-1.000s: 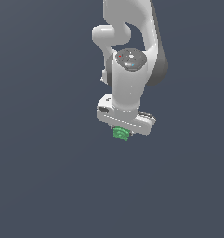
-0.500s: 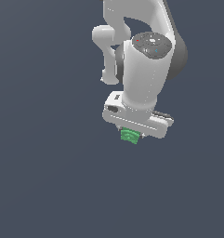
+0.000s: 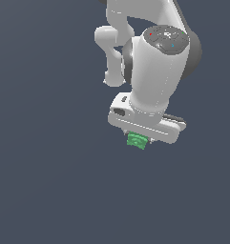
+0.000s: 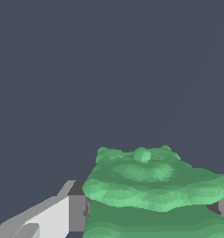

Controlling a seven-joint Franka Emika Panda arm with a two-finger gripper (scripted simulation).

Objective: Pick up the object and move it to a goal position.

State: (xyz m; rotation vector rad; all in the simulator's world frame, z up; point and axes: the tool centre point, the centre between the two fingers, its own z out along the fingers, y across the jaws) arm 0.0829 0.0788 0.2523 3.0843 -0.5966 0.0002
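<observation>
Object: I see the green lump [image 3: 137, 140] tucked directly under the gripper [image 3: 138, 138], poking out below the white hand body in the exterior view.

Where it sits: in that view nothing shows beneath the object but flat grey, so I judge it is being carried clear of any surface, though no surface edge is visible to confirm that.

Gripper: closed on the object [image 4: 153, 193]. In the wrist view the ribbed green mass fills the space between the fingers [image 4: 48, 216], with a light grey finger edge showing on either side of it and pressed against it.

Why held so: I read the grip as a pinch across the object's flanks, which leaves its lumpy top toward the wrist camera. The hand is much wider than the item, so only a little green shows outside.

Arm: the arm [image 3: 157, 66] comes down from the top of the exterior view, the wrist tilted so the hand slopes down toward that view's right.

Stage: I take this as the carry toward the goal. No goal marker shows in either view, so I cannot say how near it is.

Risk: with such a small, ribbed piece, I would watch for it rotating or slipping in the pinch.

Writing: none readable. I see only tiny coloured specks on the wrist cap, too small to make out.
</observation>
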